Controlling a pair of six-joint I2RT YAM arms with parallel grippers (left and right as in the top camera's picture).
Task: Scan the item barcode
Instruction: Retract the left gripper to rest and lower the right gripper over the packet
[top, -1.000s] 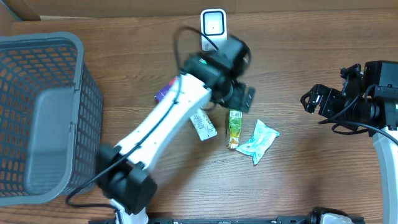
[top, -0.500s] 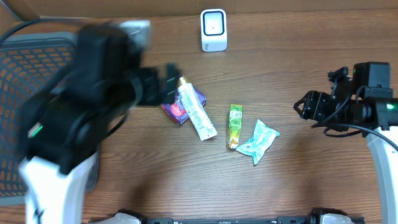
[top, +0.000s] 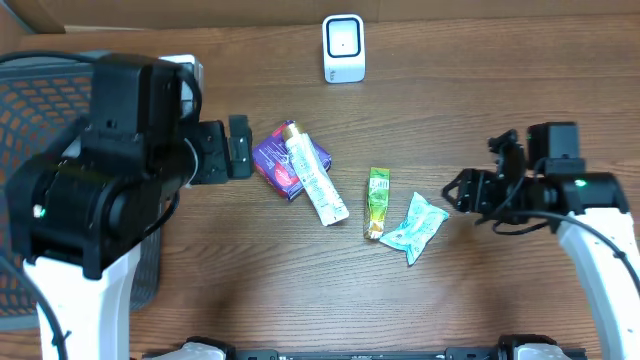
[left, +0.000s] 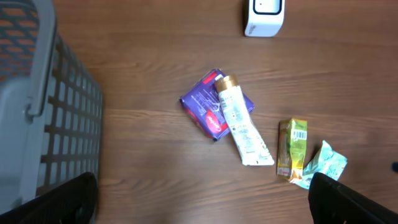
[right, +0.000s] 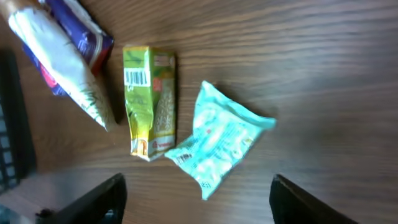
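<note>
Several items lie mid-table: a purple packet (top: 272, 160) with a white tube (top: 316, 183) across it, a green-yellow packet (top: 377, 203) showing its barcode (right: 135, 77), and a teal packet (top: 416, 225). The white scanner (top: 343, 47) stands at the far edge. My left gripper (top: 240, 150) is open and empty just left of the purple packet. My right gripper (top: 452, 190) hovers open just right of the teal packet (right: 217, 140), which lies ahead of its fingers (right: 93, 202). In the left wrist view my left gripper (left: 202, 205) frames bare table, with the tube (left: 242, 127) farther off.
A grey mesh basket (left: 37, 112) stands at the table's left side, partly hidden under my left arm in the overhead view. The table's far edge runs just behind the scanner (left: 264, 15).
My left arm swung from over the items near the scanner back to the left beside the basket. My right gripper moved left toward the teal packet and narrowed a little.
</note>
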